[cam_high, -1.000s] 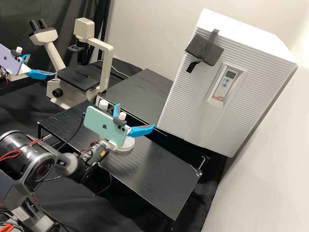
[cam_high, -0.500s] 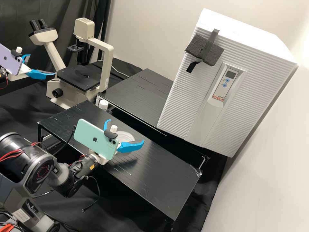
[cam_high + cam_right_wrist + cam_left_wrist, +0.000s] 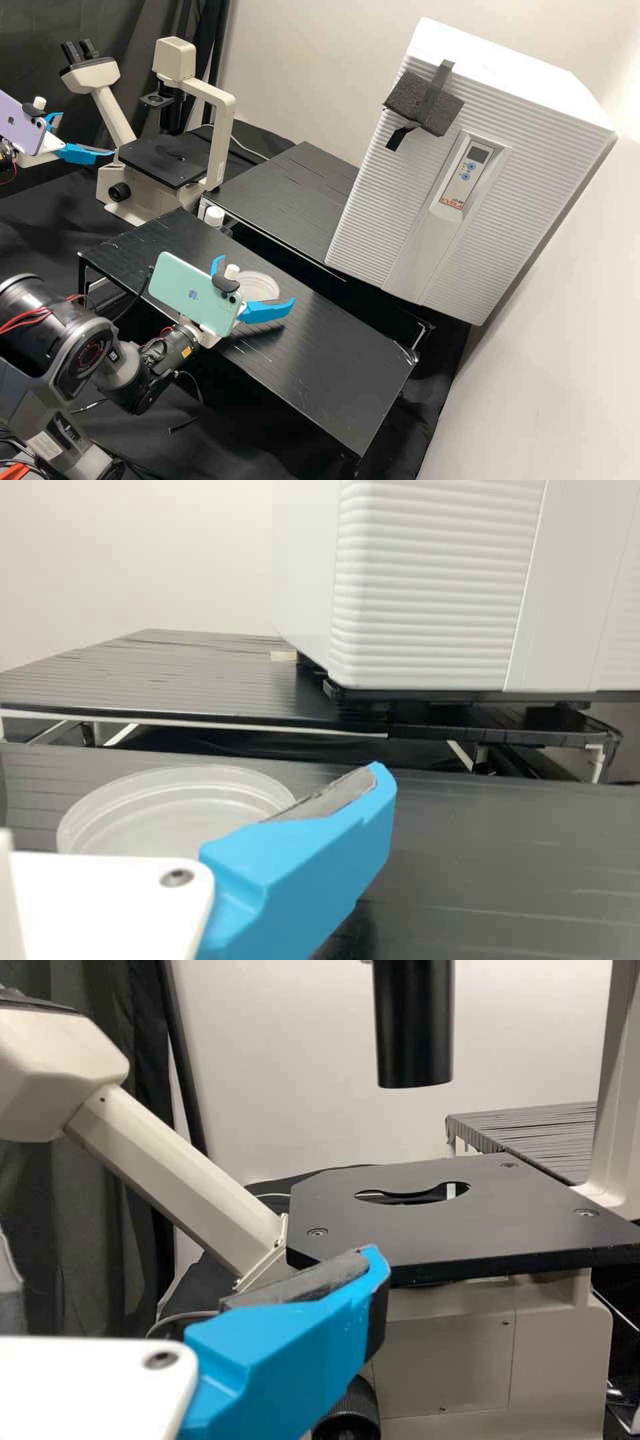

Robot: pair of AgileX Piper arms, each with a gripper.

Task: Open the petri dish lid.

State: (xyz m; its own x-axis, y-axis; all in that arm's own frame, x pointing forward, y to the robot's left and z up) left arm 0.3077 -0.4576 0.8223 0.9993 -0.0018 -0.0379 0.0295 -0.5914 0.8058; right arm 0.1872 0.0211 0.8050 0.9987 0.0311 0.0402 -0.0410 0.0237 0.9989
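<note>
My right gripper point(image 3: 257, 280) is low over the front black stand in the high view, its two blue fingers spread apart on either side of a clear round petri dish point(image 3: 261, 285). In the right wrist view, one blue finger of the right gripper point(image 3: 300, 865) shows beside the petri dish point(image 3: 180, 798), which lies flat; whether its lid is on I cannot tell. At the far left of the high view, my left gripper point(image 3: 87, 134) stands open with nothing between its fingers. One finger of the left gripper point(image 3: 290, 1350) shows before the microscope in the left wrist view.
The front stand point(image 3: 327, 373) carries the dish. A white-capped bottle point(image 3: 214, 216) stands behind it. The microscope point(image 3: 163, 160) is at the back left, with a rear black stand point(image 3: 287, 193) beside it. A large white incubator point(image 3: 393, 200) rises at the right.
My right gripper has moved towards the lower left of the high view and its arm has drawn back, uncovering more of the dish. The left arm has kept still.
</note>
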